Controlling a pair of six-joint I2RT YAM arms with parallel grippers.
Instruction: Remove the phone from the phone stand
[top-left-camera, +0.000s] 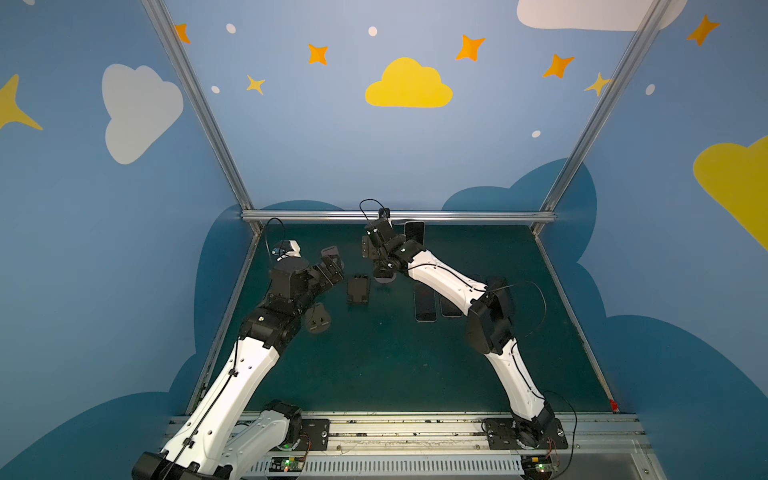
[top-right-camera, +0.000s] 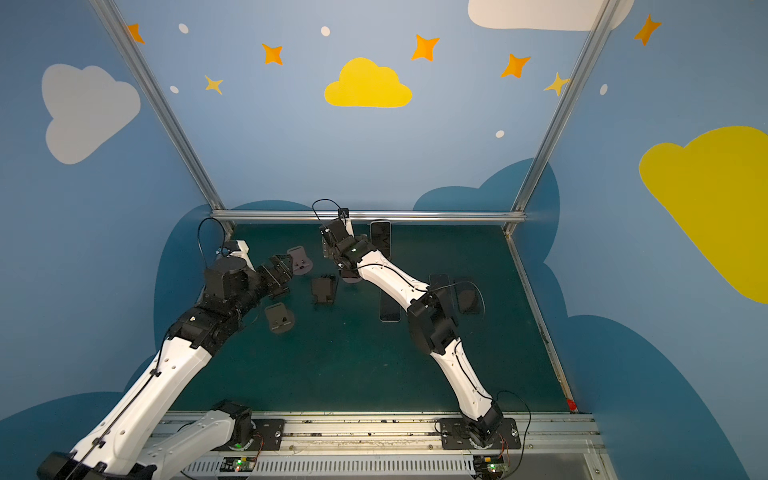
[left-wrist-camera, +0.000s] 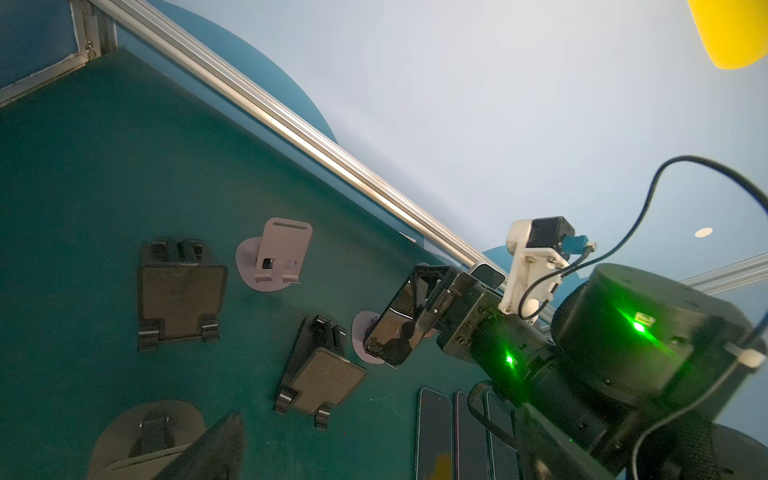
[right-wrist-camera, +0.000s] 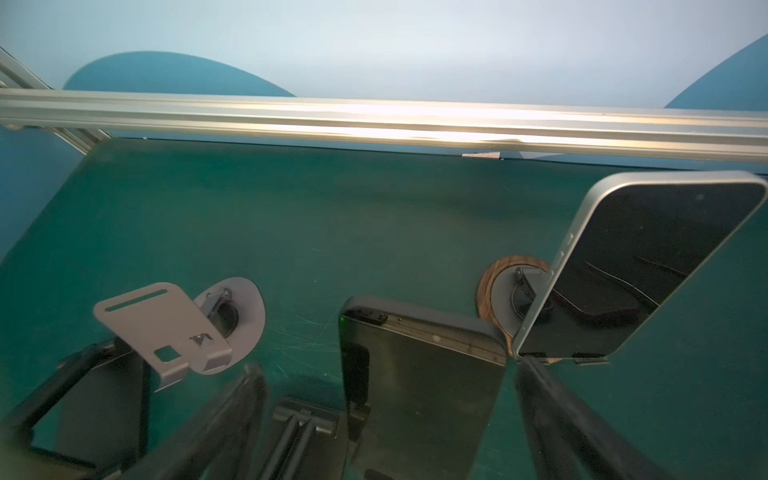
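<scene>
A dark phone (right-wrist-camera: 419, 386) stands upright over a grey round-based stand (left-wrist-camera: 365, 332) near the back middle of the table. My right gripper (right-wrist-camera: 395, 415) is open around it. One finger (right-wrist-camera: 540, 399) is close to the phone's edge and the other finger (right-wrist-camera: 241, 407) is well clear. In both top views the right gripper (top-left-camera: 374, 249) and its arm hide this phone; only the stand's base (top-right-camera: 351, 277) shows. My left gripper (top-left-camera: 332, 270) is open and holds nothing. It hangs beside an empty grey stand (top-left-camera: 330, 253).
A second phone (right-wrist-camera: 648, 266) leans on a wood-ringed stand (right-wrist-camera: 494, 286) by the back rail (top-left-camera: 399, 216). Phones lie flat on the mat (top-left-camera: 424, 301) to the right. Two black folding stands (left-wrist-camera: 180, 295) (left-wrist-camera: 320, 370) and a round-based stand (top-left-camera: 318, 318) sit on the left.
</scene>
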